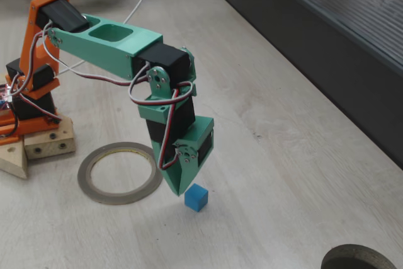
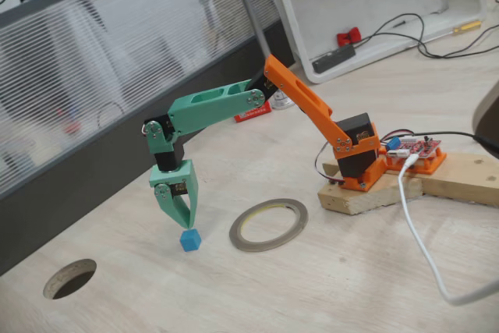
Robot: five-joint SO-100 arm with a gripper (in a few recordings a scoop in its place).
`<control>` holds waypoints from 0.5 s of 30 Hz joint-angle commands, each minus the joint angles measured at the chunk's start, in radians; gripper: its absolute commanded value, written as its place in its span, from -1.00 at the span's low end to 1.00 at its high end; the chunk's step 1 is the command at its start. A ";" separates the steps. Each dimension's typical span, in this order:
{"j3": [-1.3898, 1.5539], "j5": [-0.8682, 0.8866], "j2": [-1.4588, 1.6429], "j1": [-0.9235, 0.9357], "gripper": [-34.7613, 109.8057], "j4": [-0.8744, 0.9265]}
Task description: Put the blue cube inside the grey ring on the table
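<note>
The blue cube (image 1: pixel 196 197) (image 2: pixel 189 239) rests on the pale wooden table (image 1: pixel 283 174) (image 2: pixel 312 286), a short way from the grey ring (image 1: pixel 89 183) (image 2: pixel 243 238), which lies flat with nothing inside it. My green gripper (image 1: pixel 178 191) (image 2: pixel 185 226) points straight down, its tip just above the cube's top. The fingers meet at a point, so it is shut and holds nothing. In a fixed view the cube sits just right of the tip; in the other it sits directly under it.
The arm's orange base stands on wooden blocks (image 1: pixel 47 144) (image 2: pixel 366 196) beside the ring. A dark round ring or hole (image 1: pixel 359 257) (image 2: pixel 70 278) lies past the cube. A dark ribbed strip (image 1: pixel 302 29) borders the table. A white cable (image 2: pixel 421 247) trails across it.
</note>
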 commanded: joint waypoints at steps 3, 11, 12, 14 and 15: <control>-0.009 0.008 0.034 0.011 -0.51 0.015; -0.020 0.008 0.034 0.011 -0.50 0.080; -0.020 0.008 0.035 0.011 -0.50 0.080; -0.020 0.008 0.035 0.011 -0.45 0.080; -0.020 0.008 0.035 0.011 -0.41 0.080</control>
